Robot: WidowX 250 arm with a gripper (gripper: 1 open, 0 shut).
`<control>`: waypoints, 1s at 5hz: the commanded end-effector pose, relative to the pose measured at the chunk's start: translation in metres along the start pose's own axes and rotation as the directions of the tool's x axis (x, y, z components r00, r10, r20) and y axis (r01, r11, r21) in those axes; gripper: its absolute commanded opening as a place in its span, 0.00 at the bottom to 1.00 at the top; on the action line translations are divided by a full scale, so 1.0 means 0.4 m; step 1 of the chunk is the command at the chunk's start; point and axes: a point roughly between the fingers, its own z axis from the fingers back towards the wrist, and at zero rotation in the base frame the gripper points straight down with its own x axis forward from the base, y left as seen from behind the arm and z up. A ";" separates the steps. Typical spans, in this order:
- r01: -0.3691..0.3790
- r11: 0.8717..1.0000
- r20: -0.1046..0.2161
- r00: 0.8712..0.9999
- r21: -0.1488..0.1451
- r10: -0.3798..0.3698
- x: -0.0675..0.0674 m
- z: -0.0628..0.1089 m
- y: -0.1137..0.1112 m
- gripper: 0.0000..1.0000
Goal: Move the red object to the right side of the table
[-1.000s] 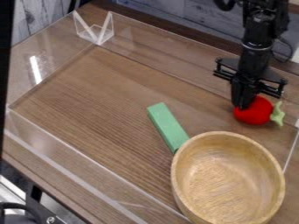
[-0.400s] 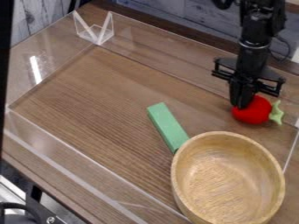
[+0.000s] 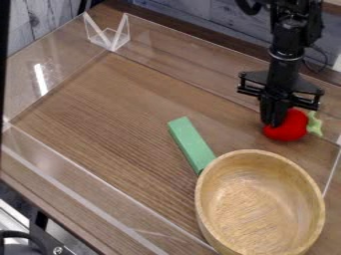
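The red object [image 3: 284,127], a small red toy fruit with a green leafy cap pointing right, is at the far right of the table [image 3: 120,110], close to the clear right wall. My black gripper [image 3: 278,115] comes straight down from above. Its fingers are shut on the top of the fruit. The fruit's underside is at or just above the wood; I cannot tell whether it touches.
A green rectangular block [image 3: 190,142] lies near the middle of the table. A round wooden bowl [image 3: 260,204] fills the front right corner, just in front of the fruit. Low clear acrylic walls [image 3: 107,33] edge the tabletop.
The gripper has shifted slightly left, and the red fruit has moved with it. The block and bowl have not moved.
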 end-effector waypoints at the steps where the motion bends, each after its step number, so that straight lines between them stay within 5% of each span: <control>1: -0.049 0.999 0.056 0.997 -0.022 0.050 -0.003 0.056 -0.049 0.00; 3: -0.157 0.987 0.057 0.986 -0.029 0.158 0.000 0.045 -0.020 0.00; 4: -0.196 0.980 0.061 0.978 -0.044 0.198 0.008 0.071 0.015 1.00; 5: -0.233 0.970 0.071 0.969 -0.071 0.238 -0.003 0.105 0.033 1.00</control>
